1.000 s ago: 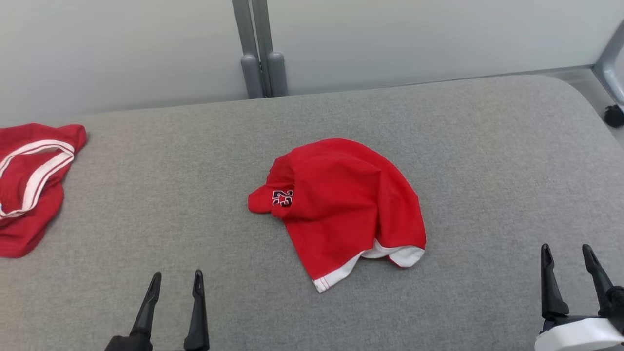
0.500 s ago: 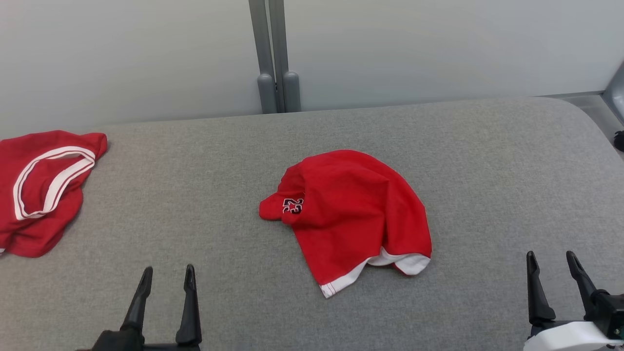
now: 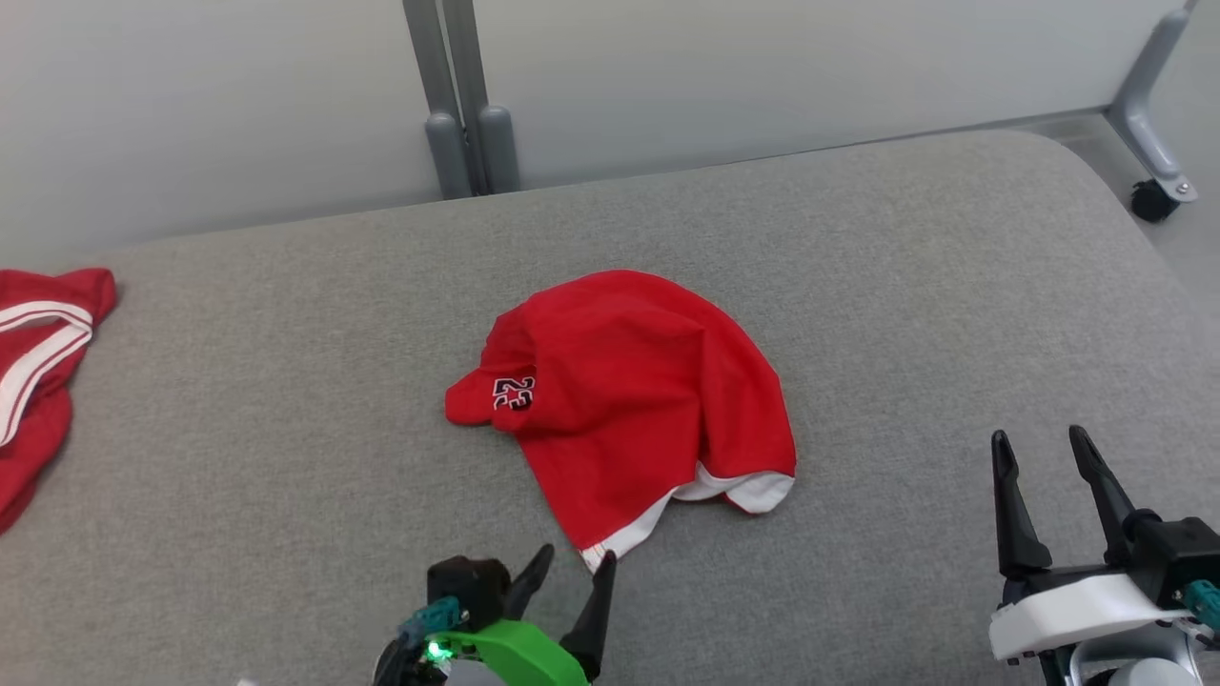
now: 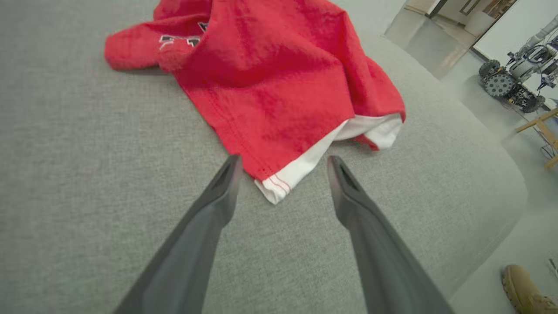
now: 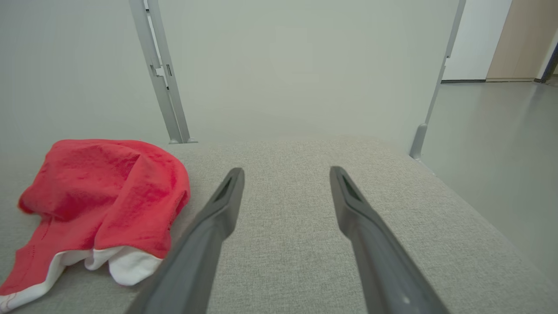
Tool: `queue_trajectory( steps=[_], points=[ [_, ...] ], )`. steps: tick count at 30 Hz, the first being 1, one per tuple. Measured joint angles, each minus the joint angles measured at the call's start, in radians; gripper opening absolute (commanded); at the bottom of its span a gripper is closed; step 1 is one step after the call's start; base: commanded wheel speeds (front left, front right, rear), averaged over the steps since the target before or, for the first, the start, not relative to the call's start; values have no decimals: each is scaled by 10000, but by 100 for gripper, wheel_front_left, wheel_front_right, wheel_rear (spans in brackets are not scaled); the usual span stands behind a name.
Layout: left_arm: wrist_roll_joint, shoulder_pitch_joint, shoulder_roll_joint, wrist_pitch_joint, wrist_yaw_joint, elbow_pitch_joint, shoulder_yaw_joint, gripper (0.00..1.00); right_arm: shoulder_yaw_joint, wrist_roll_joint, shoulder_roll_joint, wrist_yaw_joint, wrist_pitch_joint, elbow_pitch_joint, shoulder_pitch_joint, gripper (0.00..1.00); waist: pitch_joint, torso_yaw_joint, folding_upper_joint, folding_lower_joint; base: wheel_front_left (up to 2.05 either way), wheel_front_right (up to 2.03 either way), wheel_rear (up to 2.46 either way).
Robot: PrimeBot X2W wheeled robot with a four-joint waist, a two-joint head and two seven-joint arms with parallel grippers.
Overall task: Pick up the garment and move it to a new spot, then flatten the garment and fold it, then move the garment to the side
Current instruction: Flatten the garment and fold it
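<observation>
The red garment [image 3: 629,410], white-hemmed and numbered 23, lies crumpled at the middle of the grey padded surface [image 3: 286,457]. My left gripper [image 3: 577,554] is released, jaws wide. In the left wrist view its fingertips stand on either side of the garment's near white-hemmed corner. No cloth is held, and I cannot tell whether they touch it. My right gripper [image 3: 1037,436] is likewise released and empty, well to the garment's right over bare padding. A second red garment [image 3: 38,362] with white trim lies at the surface's left edge, well apart.
</observation>
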Motion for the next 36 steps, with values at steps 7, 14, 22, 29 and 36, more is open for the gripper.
queue_trajectory(
  steps=[7,14,22,29,36],
  points=[
    [-788,-1179,13,702,828,1546,-633,100,150,94,167,0,-2,-40,-310,100,455,-727,0,0,0,0,0],
    [-972,-1625,17,951,1030,2362,-1045,0,40,111,247,0,0,29,-272,100,808,-1209,0,0,0,0,0],
    [-1104,-1719,12,589,840,2314,-1168,0,-153,109,309,0,-2,50,-81,100,849,-909,0,1,0,0,0],
    [-1517,-573,1197,376,1396,267,-332,0,-176,96,322,0,0,38,47,100,676,-178,0,0,0,0,0],
    [-2054,1281,2301,512,2263,-1714,520,0,-111,92,249,0,0,77,67,100,579,431,0,1,0,0,0]
  ],
)
